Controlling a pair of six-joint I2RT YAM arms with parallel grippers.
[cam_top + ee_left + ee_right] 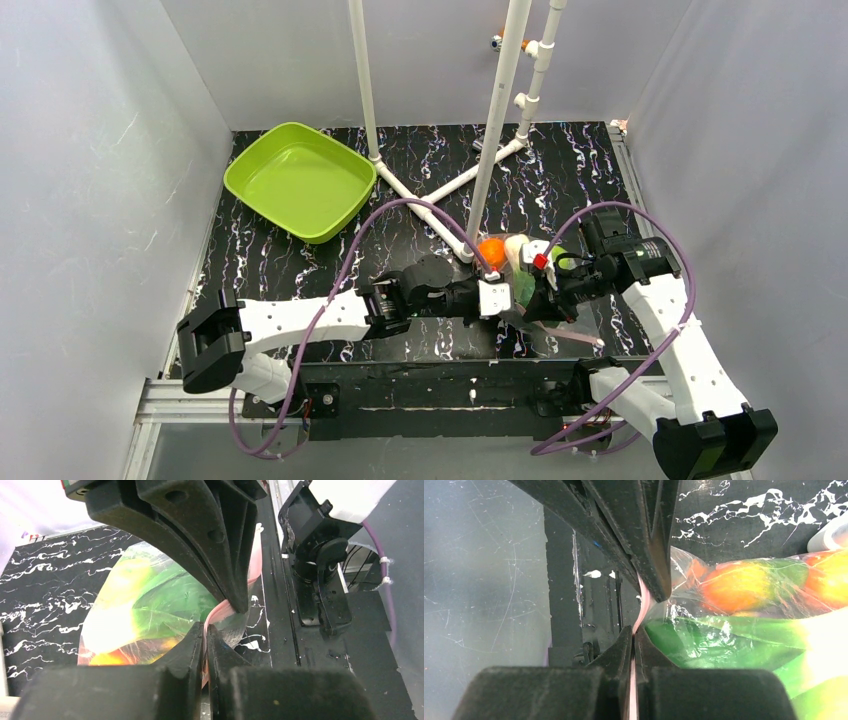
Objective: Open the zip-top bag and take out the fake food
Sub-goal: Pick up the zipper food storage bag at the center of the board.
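TWO PINCHES, ONE SEAL: my left gripper (222, 619) and my right gripper (645, 614) meet nose to nose at the mouth of the clear crinkly zip-top bag (150, 605). Each is closed down to a sliver on the bag's pink zip strip (642, 605). The bag is held between them over the black marbled table (280, 270), well to the right of the lime-green square tray (300, 180) and nearer the table's front edge than the tray is. Whether it rests on the table I cannot tell.

Pressed against the film inside are the plastic fruits and vegetables (739, 585). Orange, yellow and leafy green show; the rest is hidden. I cannot tell whether each pinch has one lip alone or both together.

To open it well, I judge I should draw my two grips straight apart, slowly and evenly, each pulling its own side of the strip. The bag should be low enough that nothing spills once the seal parts. A jerk risks the slick strip slipping from my pads.
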